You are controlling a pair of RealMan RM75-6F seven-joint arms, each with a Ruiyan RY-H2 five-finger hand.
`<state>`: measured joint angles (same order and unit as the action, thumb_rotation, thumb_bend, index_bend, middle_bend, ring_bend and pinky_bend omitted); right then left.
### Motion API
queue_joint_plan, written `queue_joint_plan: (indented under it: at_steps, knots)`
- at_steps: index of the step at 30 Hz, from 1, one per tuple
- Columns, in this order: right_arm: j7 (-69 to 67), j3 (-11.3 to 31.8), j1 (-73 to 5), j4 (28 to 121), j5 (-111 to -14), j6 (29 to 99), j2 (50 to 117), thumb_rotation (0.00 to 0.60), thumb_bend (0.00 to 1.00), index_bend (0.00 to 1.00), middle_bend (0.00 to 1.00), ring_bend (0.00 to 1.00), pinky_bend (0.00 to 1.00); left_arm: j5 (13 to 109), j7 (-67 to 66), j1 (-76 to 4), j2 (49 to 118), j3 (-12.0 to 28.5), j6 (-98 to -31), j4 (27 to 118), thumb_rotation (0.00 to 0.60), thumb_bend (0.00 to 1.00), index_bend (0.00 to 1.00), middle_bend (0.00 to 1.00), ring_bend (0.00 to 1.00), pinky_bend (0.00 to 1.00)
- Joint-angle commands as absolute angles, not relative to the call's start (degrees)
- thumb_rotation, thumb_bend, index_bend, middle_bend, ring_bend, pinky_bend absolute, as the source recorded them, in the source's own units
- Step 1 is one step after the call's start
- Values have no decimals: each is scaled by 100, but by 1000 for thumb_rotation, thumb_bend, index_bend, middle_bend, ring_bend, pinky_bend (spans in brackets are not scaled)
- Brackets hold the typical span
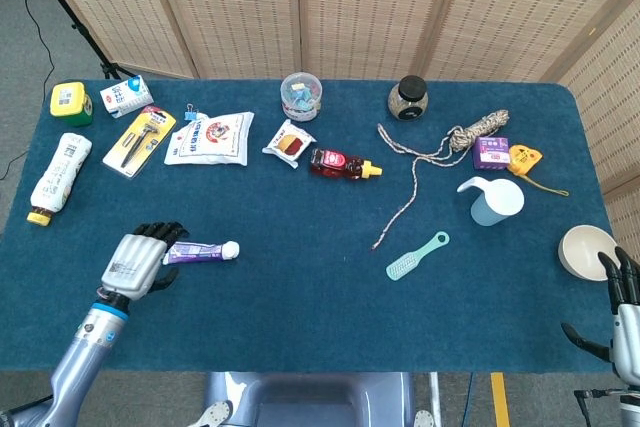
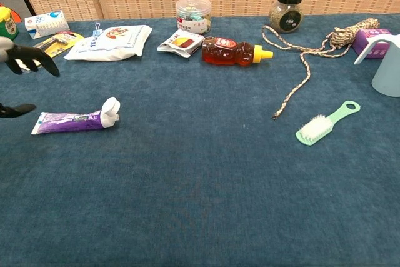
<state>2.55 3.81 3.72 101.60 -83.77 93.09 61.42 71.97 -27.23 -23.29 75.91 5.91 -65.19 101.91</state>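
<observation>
A purple toothpaste tube (image 1: 200,251) with a white cap lies on the blue table (image 1: 300,297), front left; the chest view shows this tube (image 2: 75,120) too. My left hand (image 1: 140,259) hovers at the tube's flat end with its fingers spread and holds nothing. In the chest view the left hand (image 2: 22,60) enters from the left edge, fingers above and thumb just left of the tube. It does not touch the tube. My right hand (image 1: 626,312) hangs off the table's front right corner, fingers apart and empty, beside a white bowl (image 1: 588,250).
A honey bottle (image 1: 343,163), snack packet (image 1: 289,142), clip tub (image 1: 301,95) and jar (image 1: 408,97) sit mid-back. Rope (image 1: 440,147), a pale jug (image 1: 492,200) and a green brush (image 1: 417,255) lie right. A white pouch (image 1: 210,137), razor pack (image 1: 139,140) and white bottle (image 1: 60,175) lie left.
</observation>
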Motion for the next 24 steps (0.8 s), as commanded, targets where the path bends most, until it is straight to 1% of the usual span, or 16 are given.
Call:
queue_joint_plan:
  at_steps: [1, 8, 24]
  knots:
    - [256, 378, 409, 10178, -8366, 9346, 6117, 600, 0, 0, 0, 0, 0, 6929, -2758, -2554, 7908, 686, -6262, 9889, 600, 323, 285, 241, 233, 256]
    - [208, 365, 559, 10204, -8326, 9500, 6062, 600, 0, 0, 0, 0, 0, 6711, -2748, -2808, 8306, 714, -6042, 9522, 600, 324, 298, 241, 238, 256]
    - [58, 349, 759, 10180, -8331, 9682, 6003, 600, 0, 0, 0, 0, 0, 6176, -2982, -3095, 8716, 717, -5877, 9105, 600, 323, 298, 242, 239, 256]
